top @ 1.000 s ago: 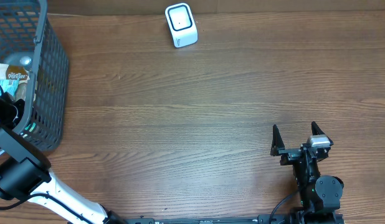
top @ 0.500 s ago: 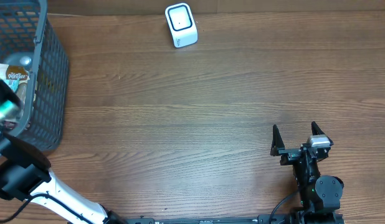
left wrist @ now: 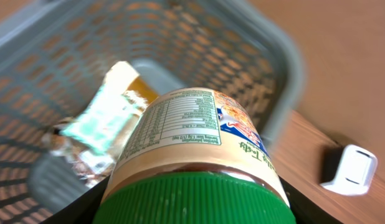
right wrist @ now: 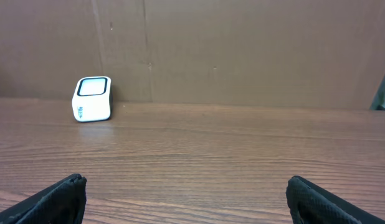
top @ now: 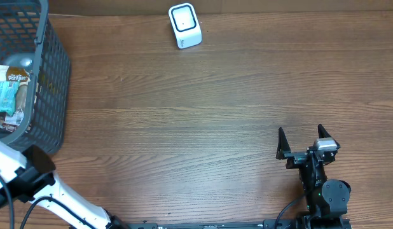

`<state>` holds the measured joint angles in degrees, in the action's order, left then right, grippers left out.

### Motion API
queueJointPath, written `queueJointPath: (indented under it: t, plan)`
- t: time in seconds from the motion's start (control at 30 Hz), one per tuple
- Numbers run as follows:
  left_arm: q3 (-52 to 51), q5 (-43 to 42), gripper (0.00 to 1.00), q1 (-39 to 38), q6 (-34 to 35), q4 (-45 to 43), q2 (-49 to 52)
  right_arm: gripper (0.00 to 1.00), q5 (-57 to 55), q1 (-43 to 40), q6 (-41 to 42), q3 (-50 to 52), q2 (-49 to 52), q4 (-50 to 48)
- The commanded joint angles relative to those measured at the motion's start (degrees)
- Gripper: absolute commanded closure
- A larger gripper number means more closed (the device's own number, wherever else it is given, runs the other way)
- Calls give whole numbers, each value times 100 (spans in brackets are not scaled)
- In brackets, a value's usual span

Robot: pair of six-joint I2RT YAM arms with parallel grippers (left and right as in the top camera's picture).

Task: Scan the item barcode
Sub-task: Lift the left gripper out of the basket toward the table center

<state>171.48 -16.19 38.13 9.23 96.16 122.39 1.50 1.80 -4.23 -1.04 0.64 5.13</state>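
A jar (left wrist: 199, 143) with a green ribbed lid and a nutrition label fills the left wrist view, and my left gripper (left wrist: 195, 208) is shut on it, a black finger on each side of the lid. Behind it stands the grey mesh basket (left wrist: 280, 56). The white barcode scanner (top: 184, 25) stands at the table's far edge, also visible as the scanner (left wrist: 349, 170) past the jar and the scanner (right wrist: 93, 99) ahead of the right arm. In the overhead view the jar is off the left edge. My right gripper (top: 304, 145) stands open and empty near the front.
The basket (top: 53, 76) at the far left holds a teal snack pack (top: 6, 95) and other packets. A brown cardboard wall (right wrist: 242, 50) backs the table. The left arm's white link (top: 63, 197) crosses the front left corner.
The left arm has drawn back out of the basket toward the left edge, uncovering the teal pack. The right arm has not moved.
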Motion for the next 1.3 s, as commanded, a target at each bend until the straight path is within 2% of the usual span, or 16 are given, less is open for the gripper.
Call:
queueJointPath:
  t: [0.0, 0.17, 0.3, 0.53, 0.7, 0.9, 1.13, 1.27]
  plan:
    - [466, -385, 65, -527, 173, 63, -177, 0, -9, -26, 39, 59, -35, -44]
    - [466, -422, 65, -1552, 201, 63, -273, 0, -9, -26, 39, 59, -35, -44]
    - [439, -332, 65, -2691, 214, 63, -271, 0, -9, -26, 39, 59, -35, -44]
    - [304, 787, 64, -4540, 243, 63, -269, 0, -9, -26, 39, 59, -35, -44]
    - [-363, 1082, 63, -5674, 293, 63, -269, 0, -9, -26, 39, 59, -35, -44]
    - [-1460, 1082, 57, -6599, 885, 17, -269, 0, -9, -26, 39, 59, -35, -44]
    - [-2802, 1091, 55, -7420, 988, -621, -269, 0, -9, -26, 39, 59, -35, -44]
    - [-3467, 1287, 52, -7715, 1683, -1069, -269, 0, -9, -26, 39, 59, -35, -44]
